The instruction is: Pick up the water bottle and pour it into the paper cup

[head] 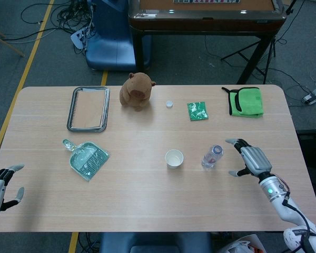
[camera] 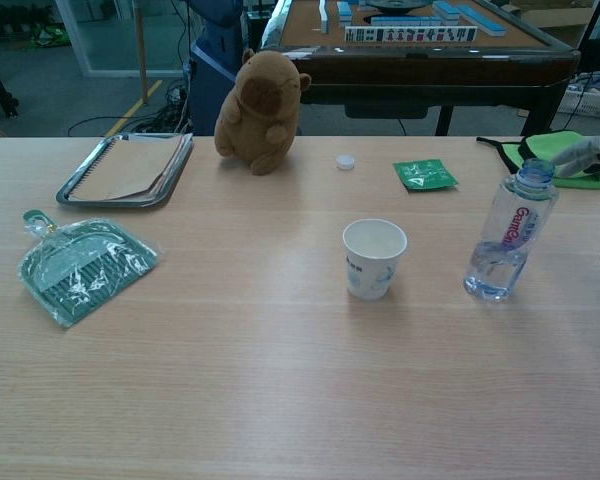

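The clear water bottle (head: 211, 157) (camera: 504, 245) stands upright and uncapped on the table, just right of the white paper cup (head: 174, 158) (camera: 374, 258). My right hand (head: 249, 158) is open with fingers spread, a short gap to the right of the bottle and not touching it. Only its fingertips (camera: 592, 155) show at the right edge of the chest view. My left hand (head: 1, 185) hangs open at the table's near left corner, far from both objects. A small white bottle cap (head: 169, 104) (camera: 346, 161) lies toward the back of the table.
A brown plush toy (head: 136, 90) sits at the back centre, with a metal tray holding a notebook (head: 88, 108) to its left. A green packaged brush (head: 86, 159), a green sachet (head: 197, 110) and a green cloth (head: 246, 101) also lie on the table.
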Controlling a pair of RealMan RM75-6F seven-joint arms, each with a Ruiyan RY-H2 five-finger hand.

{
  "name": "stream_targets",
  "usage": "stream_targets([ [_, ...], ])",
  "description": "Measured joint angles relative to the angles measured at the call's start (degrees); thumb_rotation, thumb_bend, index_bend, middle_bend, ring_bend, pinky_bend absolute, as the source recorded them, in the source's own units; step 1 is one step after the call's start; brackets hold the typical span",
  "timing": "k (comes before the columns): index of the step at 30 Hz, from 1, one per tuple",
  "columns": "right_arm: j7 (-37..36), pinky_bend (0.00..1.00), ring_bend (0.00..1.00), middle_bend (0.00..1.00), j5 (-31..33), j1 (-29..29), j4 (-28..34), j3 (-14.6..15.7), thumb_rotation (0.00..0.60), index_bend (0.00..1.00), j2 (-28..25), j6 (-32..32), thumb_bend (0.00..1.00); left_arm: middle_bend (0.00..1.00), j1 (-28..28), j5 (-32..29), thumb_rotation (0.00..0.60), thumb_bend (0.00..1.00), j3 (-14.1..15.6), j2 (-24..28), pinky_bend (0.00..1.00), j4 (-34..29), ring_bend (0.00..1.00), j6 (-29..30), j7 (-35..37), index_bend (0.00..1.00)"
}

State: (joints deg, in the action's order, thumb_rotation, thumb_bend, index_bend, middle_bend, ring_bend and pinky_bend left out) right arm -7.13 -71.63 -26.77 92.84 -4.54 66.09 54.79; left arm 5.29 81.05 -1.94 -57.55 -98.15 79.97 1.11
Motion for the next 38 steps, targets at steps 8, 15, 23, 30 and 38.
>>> stream_targets([
  [8,9.1,0.32,0.08,0.14,2.8,5.3,11.3,1.4,0.600,0.09,-9.5,8.1,0.00,0.21,-0.3,1.6,0.600,0.39,0.1,0.0,0.60,-0.7,0.20,1.7,-0.7,0.21],
  [15,16.9,0.32,0.08,0.14,-1.3,10.5,16.3,4.3,0.600,0.09,-13.3,16.6,0.00,0.22,-0.8,2.8,0.600,0.39,-0.5,-1.0,0.60,0.2,0.20,4.6,-0.3,0.23],
  [23,18.5,0.32,0.08,0.15,-10.0,17.2,18.8,7.4,0.600,0.09,-15.0,25.7,0.00,0.24,-1.3,4.3,0.600,0.39,-1.3,-0.8,0.60,0.8,0.21,7.1,1.5,0.24],
  [30,19.2,0.32,0.08,0.15,-14.9,20.9,18.0,8.2,0.600,0.09,-14.8,31.0,0.00,0.24,-1.4,3.7,0.600,0.39,-1.5,-0.3,0.60,0.7,0.21,6.8,1.6,0.24],
  [38,18.2,0.32,0.08,0.15,-16.9,22.8,18.2,7.7,0.600,0.09,-15.5,33.4,0.00,0.24,-1.0,3.7,0.600,0.39,-1.0,-0.5,0.60,0.7,0.21,5.6,0.3,0.24],
])
